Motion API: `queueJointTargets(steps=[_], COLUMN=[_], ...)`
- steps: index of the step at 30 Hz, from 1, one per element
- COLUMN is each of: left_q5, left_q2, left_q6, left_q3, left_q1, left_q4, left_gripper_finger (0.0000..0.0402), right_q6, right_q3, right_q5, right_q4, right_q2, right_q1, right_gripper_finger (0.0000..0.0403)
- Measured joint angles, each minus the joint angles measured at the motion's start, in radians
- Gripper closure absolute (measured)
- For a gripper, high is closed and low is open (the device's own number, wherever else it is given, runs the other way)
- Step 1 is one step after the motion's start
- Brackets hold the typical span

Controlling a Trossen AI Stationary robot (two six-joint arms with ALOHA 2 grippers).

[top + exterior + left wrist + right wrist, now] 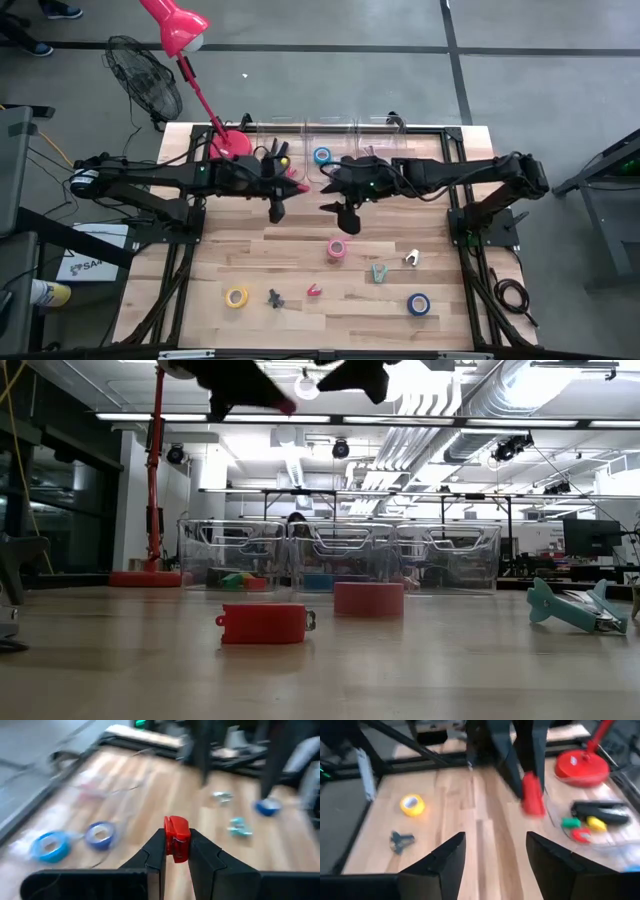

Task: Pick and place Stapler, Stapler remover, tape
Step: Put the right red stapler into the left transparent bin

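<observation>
My left pincer (176, 851) is pinching a small red stapler (176, 838), held up off the table near the clear bins (340, 556) at the far edge. In the overhead view the stapler's red tip (299, 187) shows just short of those bins, beside the one that already holds a blue tape roll (322, 156). My right pincer (495, 851) hangs spread and holding nothing, just beside the left one on the side away from the red lamp base (231, 143). To finish this step well, I judge I should carry the stapler on over a bin's wall, get it squarely above the opening, lower it inside, and only then let go. The right arm should stay clear. The pink tape (337, 249) waits well short of the bins.
</observation>
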Motion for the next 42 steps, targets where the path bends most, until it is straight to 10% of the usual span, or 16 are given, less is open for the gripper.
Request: queueJointTargets(steps=[10,42], left_q5=[-0.182,0.077], left_q2=[0.044,0.344], left_q6=[-0.207,-0.38], left_q3=[0.0,0.001], left_q1=[0.141,0.458], left_q4=[-0.219,-0.262], left_gripper_finger=[0.0353,0.031], right_q6=[0.083,0.109], right_q3=[0.0,0.0], right_q5=[0.117,0.12], right_q4=[-0.107,-0.266], right_q2=[-0.018,-0.019], right_q1=[-0.019,-0.052], right_gripper_finger=[0.0202,0.0201])
